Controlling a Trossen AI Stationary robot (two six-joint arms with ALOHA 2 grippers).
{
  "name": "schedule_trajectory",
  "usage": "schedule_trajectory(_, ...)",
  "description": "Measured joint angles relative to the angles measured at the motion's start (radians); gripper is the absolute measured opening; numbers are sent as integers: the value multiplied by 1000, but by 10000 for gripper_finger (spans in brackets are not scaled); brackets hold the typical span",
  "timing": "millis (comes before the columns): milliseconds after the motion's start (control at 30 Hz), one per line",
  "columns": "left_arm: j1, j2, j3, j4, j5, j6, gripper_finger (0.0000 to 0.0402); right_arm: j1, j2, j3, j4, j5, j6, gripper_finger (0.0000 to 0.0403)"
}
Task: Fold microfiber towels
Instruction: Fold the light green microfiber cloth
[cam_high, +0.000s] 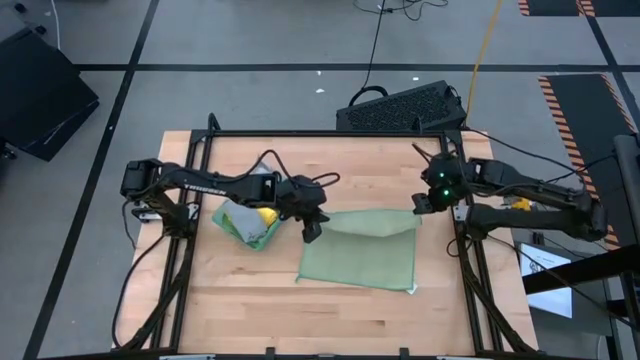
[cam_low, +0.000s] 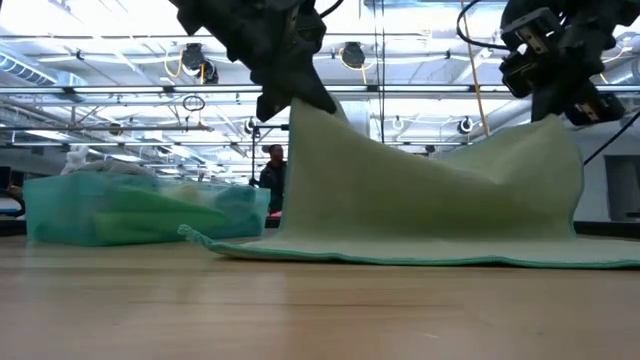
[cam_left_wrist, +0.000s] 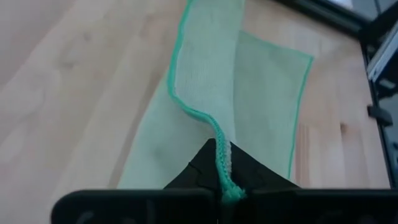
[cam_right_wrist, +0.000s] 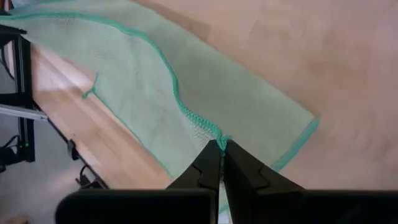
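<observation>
A pale sage green towel (cam_high: 360, 255) lies at the table's middle, with its near part flat on the wood and its far edge raised. My left gripper (cam_high: 312, 228) is shut on the far left corner. My right gripper (cam_high: 425, 205) is shut on the far right corner. In the low view the towel (cam_low: 430, 200) rises from the table to both grippers, left (cam_low: 290, 100) and right (cam_low: 565, 105), and sags between them. A teal-green bin of other cloths (cam_high: 248, 222), grey, yellow and green, rests on the table to the left. My left gripper pinches the towel's hemmed edge at the far left corner (cam_left_wrist: 222, 163) between its two fingers, coming from above. The corner is lifted and the cloth slopes down to the table. My right gripper pinches the hemmed edge at the far right corner (cam_right_wrist: 217, 138) between its two fingers, from above. That corner is lifted too, and the far edge sags a little between the grippers.
The bin of cloths also shows in the low view (cam_low: 140, 210), left of the raised towel. A black device (cam_high: 405, 105) sits beyond the table's far edge. A dark metal frame (cam_high: 200, 180) borders the table. Bare wood (cam_high: 250, 300) lies toward the near edge. A person (cam_low: 272, 170) stands far behind.
</observation>
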Motion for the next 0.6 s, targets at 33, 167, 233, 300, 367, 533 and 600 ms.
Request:
schedule_trajectory(33, -6, 0, 0, -11, -1, 1, 13, 17, 0, 0, 0, 1, 17, 4)
schedule_trajectory(167, -24, 0, 0, -26, -6, -3, 4, 89, 3, 0, 0, 22, 77, 4)
schedule_trajectory(233, -33, 0, 0, -24, -10, -8, 9, 127, 5, -2, 2, 47, 110, 4)
schedule_trajectory(300, -46, 0, 0, -27, -28, -8, 14, 167, 5, -13, 21, 61, 154, 4)
schedule_trajectory(367, -56, 0, 0, -30, -49, -18, 12, 211, 6, -34, 48, 80, 205, 4)
schedule_trajectory(533, -77, 12, 1, -21, -79, -63, 6, 319, 8, -100, 158, 139, 322, 4)
schedule_trajectory(600, -86, 22, 1, -30, -81, -69, 12, 350, 9, -128, 185, 157, 353, 4)
